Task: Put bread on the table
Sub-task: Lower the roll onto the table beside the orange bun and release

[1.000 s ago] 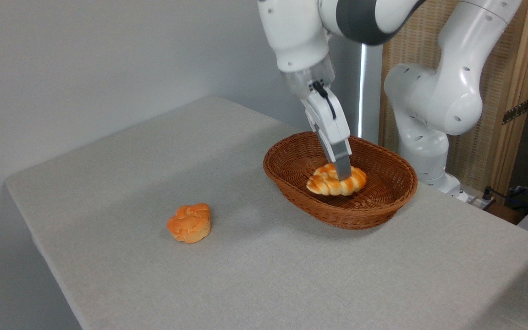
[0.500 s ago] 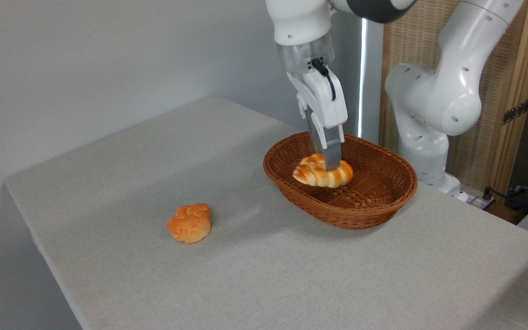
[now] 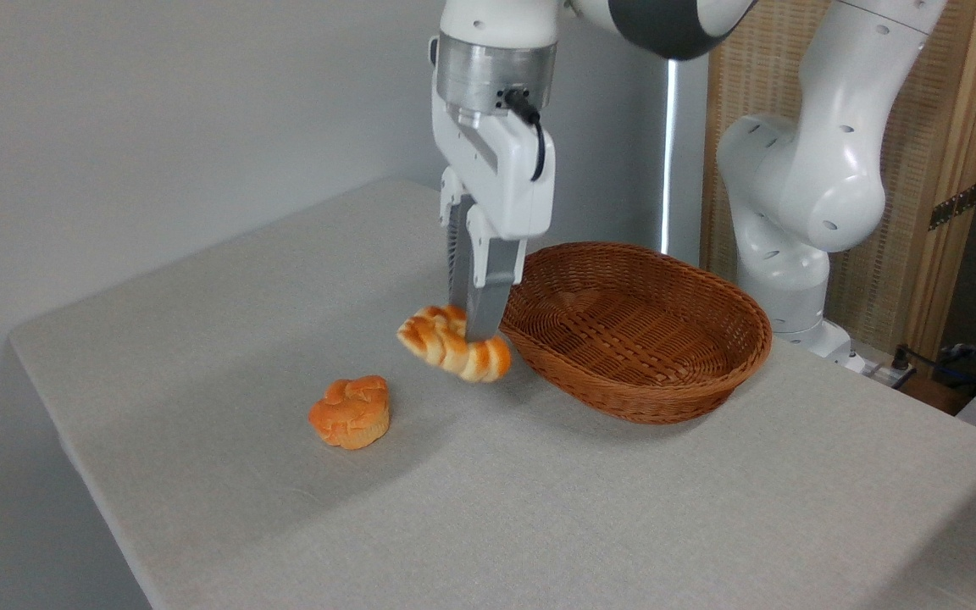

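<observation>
Golden bread [image 3: 452, 345] hangs tilted in the gripper [image 3: 473, 332], jaws opening on it, above the table [image 3: 623, 508] just left of the basket [image 3: 691, 373]. Orange bun [image 3: 352, 413] sits nearer the table's left edge, apart from both.

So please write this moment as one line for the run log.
pincer: opening on bread | bread: held above table, outside basket | bun: on table

Golden-orange bread [image 3: 452, 346] with pale creases, brown basket [image 3: 649, 339], grey table [image 3: 539, 508]

One croissant [image 3: 452, 346], one round bun [image 3: 352, 412], one wicker basket [image 3: 700, 373].
</observation>
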